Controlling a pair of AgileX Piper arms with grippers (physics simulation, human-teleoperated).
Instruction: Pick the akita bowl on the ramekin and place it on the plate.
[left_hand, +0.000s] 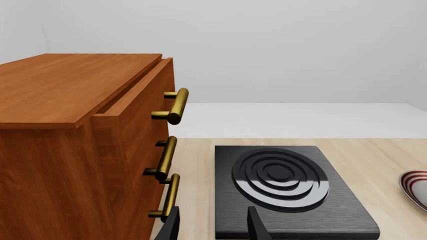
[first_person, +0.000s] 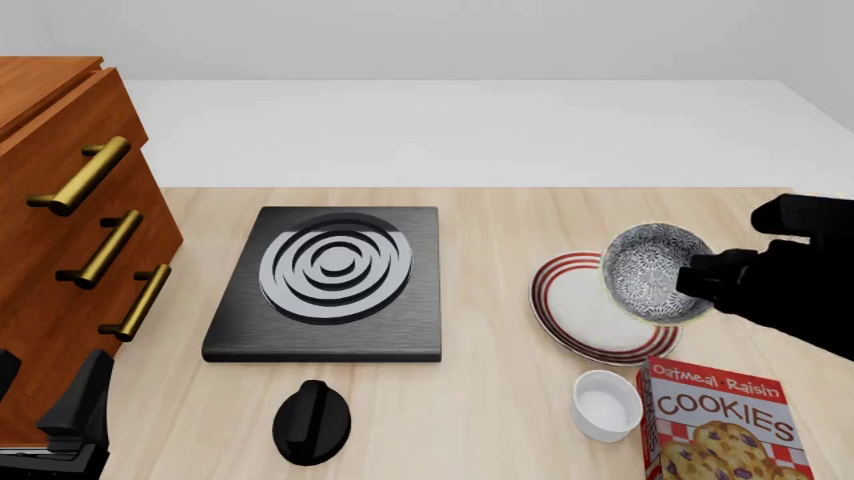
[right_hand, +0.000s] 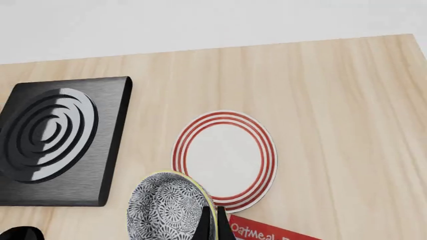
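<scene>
Right gripper (first_person: 701, 285) pinches the akita bowl (first_person: 651, 272) by its rim, tilted above the plate (first_person: 577, 320). Ramekin (first_person: 606, 404) stands near the plate. Left gripper (left_hand: 212, 225) fingers are spread, holding nothing.

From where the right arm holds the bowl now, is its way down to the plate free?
Probably yes. The right tool grips the akita bowl by its rim, tilted, above the plate. The plate's face looks bare, and the ramekin and cookie box sit nearer the camera, clear of it.

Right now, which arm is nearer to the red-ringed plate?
Right. Its tool holds the speckled bowl above the plate; the left tool sits far off by the wooden drawers.
</scene>
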